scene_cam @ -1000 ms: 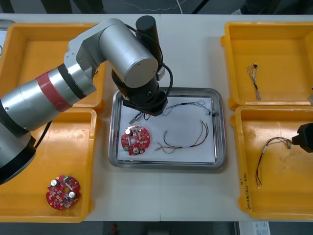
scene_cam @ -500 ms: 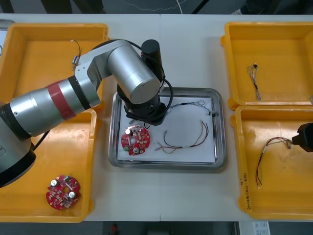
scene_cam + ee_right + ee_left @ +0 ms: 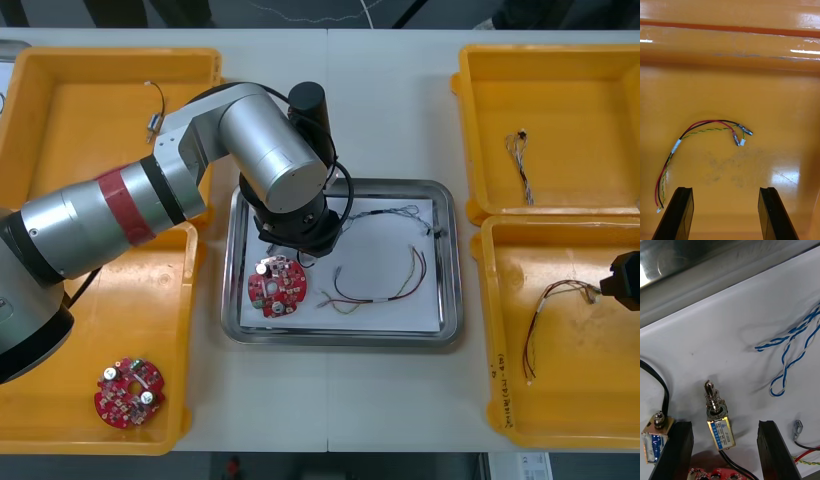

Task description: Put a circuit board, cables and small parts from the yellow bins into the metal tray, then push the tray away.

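One small part (image 3: pixel 720 431) lies free in the tray (image 3: pixel 448 260) by the board (image 3: pixel 275 288), between the left gripper's (image 3: pixel 724 423) released jaws, so looks delivered; right gripper (image 3: pixel 725 189) hovers jaws-apart over a cable (image 3: pixel 707 125) in its bin (image 3: pixel 730 75), likely staged for pickup.

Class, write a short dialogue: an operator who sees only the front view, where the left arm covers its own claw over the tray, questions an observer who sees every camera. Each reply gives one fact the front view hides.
Operator: Is the left claw holding anything over the metal tray?
Observer: No. It stands open, and a small metal part lies ungripped on the tray's white inside, between its fingers.
Operator: And the right claw, at my picture's edge?
Observer: Open too, above its yellow bin, with the red and yellow cable lying just ahead of it.
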